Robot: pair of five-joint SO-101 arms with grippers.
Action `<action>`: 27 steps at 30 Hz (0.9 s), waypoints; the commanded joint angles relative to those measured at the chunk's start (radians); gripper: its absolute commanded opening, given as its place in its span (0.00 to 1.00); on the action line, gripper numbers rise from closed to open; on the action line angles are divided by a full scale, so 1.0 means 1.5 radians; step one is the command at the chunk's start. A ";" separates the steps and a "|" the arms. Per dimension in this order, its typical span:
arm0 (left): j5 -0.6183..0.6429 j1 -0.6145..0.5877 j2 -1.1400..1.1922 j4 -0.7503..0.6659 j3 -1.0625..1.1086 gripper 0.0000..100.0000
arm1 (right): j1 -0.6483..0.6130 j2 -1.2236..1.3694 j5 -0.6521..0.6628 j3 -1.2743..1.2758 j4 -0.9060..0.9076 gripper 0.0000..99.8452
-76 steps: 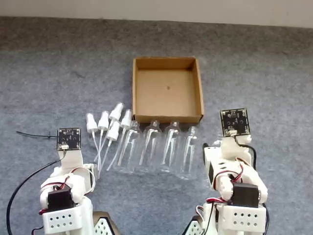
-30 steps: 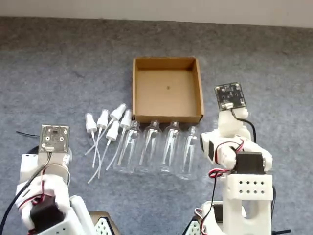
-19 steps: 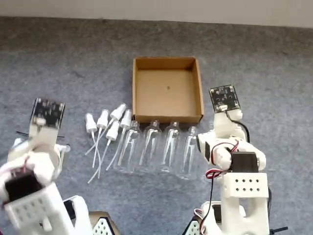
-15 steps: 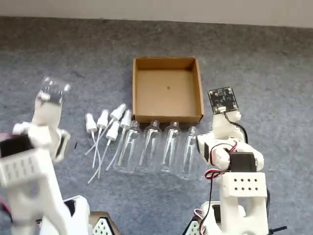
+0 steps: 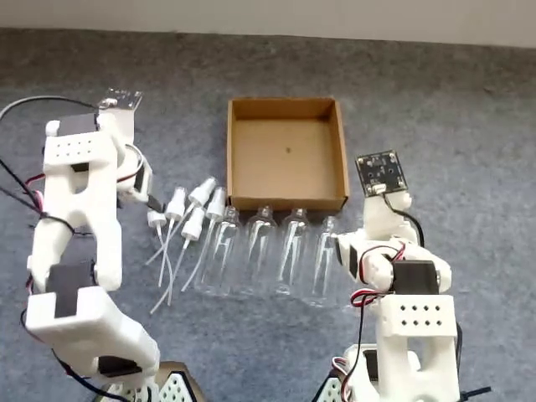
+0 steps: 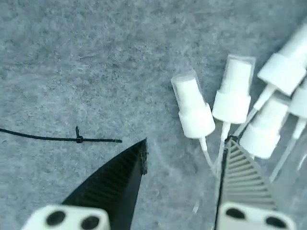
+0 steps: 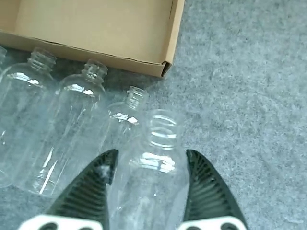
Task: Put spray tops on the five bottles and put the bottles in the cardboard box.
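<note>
high: fixed overhead in front of me, looking down over the whole table point(image 5: 452, 109) | left wrist: close, facing down on spray tops point(image 6: 194, 112), shared with high | right wrist: close, facing down on bottles point(image 7: 72, 115) and cardboard box point(image 7: 96, 24) corner, shared with high

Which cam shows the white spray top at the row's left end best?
Left wrist view: the white plastic spray top lies close up, clear cap, collar and dip tube plain, ahead of the open left gripper. High view has it small, partly under that arm. Right wrist view faces clear bottles and the cardboard box.
</note>
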 commanded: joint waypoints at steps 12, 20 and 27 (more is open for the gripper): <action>0.127 0.002 0.032 -0.187 0.100 0.24 | -0.002 0.003 0.005 -0.007 0.002 0.01; 0.124 0.011 0.033 -0.252 0.161 0.17 | -0.002 0.003 0.005 -0.007 0.002 0.01; 0.123 0.019 0.028 -0.247 0.158 0.11 | -0.002 0.003 0.008 -0.007 -0.002 0.01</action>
